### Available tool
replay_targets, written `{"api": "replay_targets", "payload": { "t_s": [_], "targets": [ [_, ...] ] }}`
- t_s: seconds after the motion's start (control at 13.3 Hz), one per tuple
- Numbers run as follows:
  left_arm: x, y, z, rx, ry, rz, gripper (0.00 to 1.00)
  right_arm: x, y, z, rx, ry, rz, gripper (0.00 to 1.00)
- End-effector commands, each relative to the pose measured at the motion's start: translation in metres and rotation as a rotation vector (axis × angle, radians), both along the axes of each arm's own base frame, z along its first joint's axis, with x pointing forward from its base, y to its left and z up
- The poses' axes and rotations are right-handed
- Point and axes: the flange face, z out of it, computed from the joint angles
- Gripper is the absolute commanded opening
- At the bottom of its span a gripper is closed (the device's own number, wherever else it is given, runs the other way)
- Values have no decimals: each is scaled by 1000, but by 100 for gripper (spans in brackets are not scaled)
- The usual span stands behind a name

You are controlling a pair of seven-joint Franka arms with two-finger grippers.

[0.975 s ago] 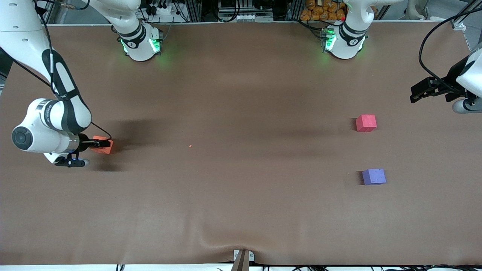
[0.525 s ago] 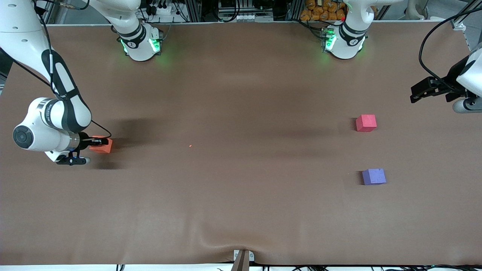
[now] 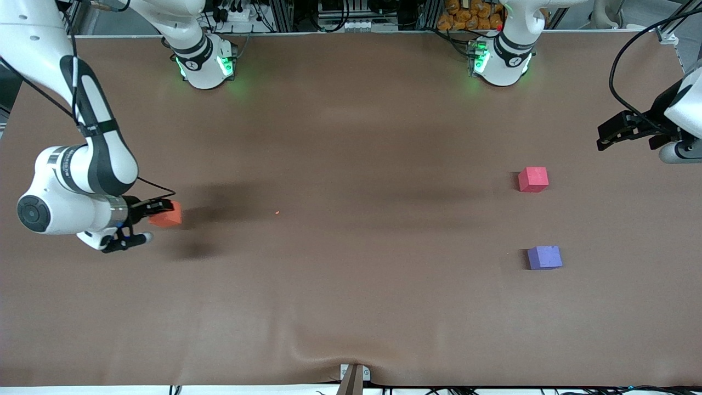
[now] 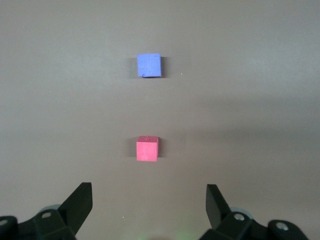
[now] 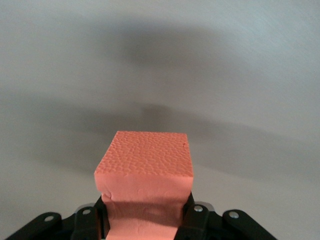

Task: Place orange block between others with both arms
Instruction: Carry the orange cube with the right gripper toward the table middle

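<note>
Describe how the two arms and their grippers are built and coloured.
Both arms are white jointed tubes with black bands, black cables trailing along them, and white bases lit green. The right gripper and left gripper are black two-finger units; the left one's fingers are wedge-shaped with silver screws at the mounts.

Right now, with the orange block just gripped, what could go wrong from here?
The right gripper pinches only the orange block's end, squeezing the foam; it may twist or slip in transit. The gap between the pinkish-red cube and purple-blue cube looks wider than a cube, but either could get nudged. The left gripper, open over that end, must take the handover.
</note>
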Motion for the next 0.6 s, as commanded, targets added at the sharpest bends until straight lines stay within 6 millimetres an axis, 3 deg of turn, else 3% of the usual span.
{"api": "replay_targets", "payload": {
  "t_s": [0.0, 0.3, 0.53],
  "targets": [
    [1, -7, 2, -35, -9, -11, 100, 5, 91, 9, 24, 4, -27, 7],
    [2, 2, 1, -25, -9, -10, 100, 3, 232, 16, -14, -26, -87, 7],
    [2, 0, -1, -25, -6, -13, 100, -14, 342, 11, -41, -41, -140, 7]
  ]
}}
